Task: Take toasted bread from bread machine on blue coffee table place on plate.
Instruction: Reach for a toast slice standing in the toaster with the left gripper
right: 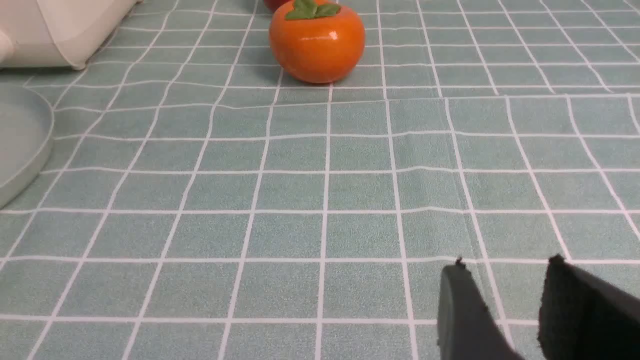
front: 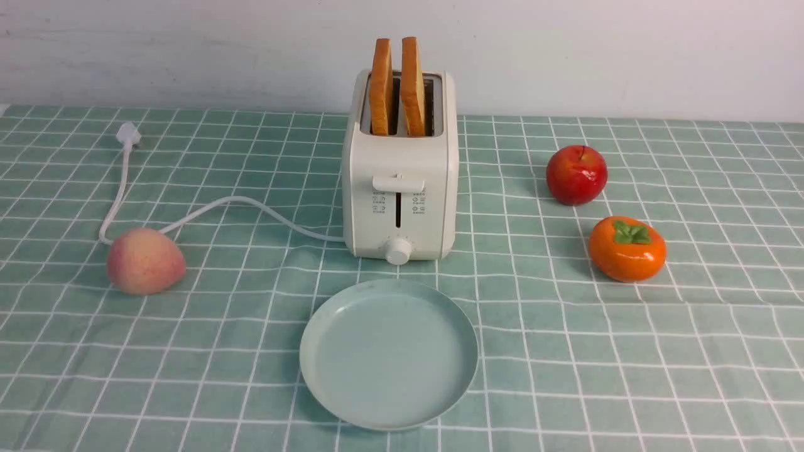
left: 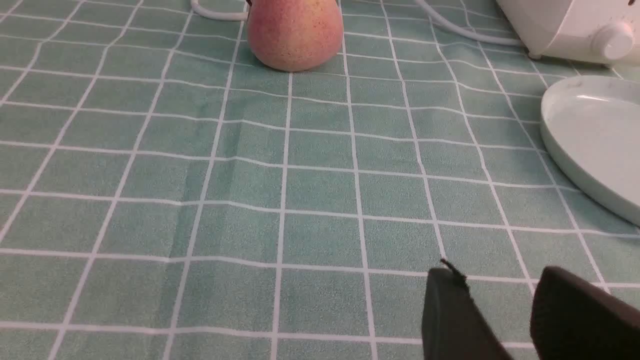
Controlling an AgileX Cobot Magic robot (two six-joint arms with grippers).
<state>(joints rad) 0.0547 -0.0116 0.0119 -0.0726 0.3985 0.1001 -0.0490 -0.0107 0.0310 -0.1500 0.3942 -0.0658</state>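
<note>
Golden toasted bread (front: 380,88), two slices, stands upright in the slots of the bread machine (front: 399,163) on the blue coffee table (front: 628,351), just behind the plate (front: 388,355). Left gripper (left: 500,280) and right gripper (right: 505,267) hover low, each partly open and holding nothing.

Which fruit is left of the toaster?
The pinkish peach, alone on the left beside the white cord; the red apple and orange persimmon both sit right of the toaster.

We see two square toast slices (front: 380,88) in the cream two-slot toaster (front: 399,188) by the far edge of the checked teal worktop (front: 628,351), round pale-blue plate (front: 388,355) before it.
</note>
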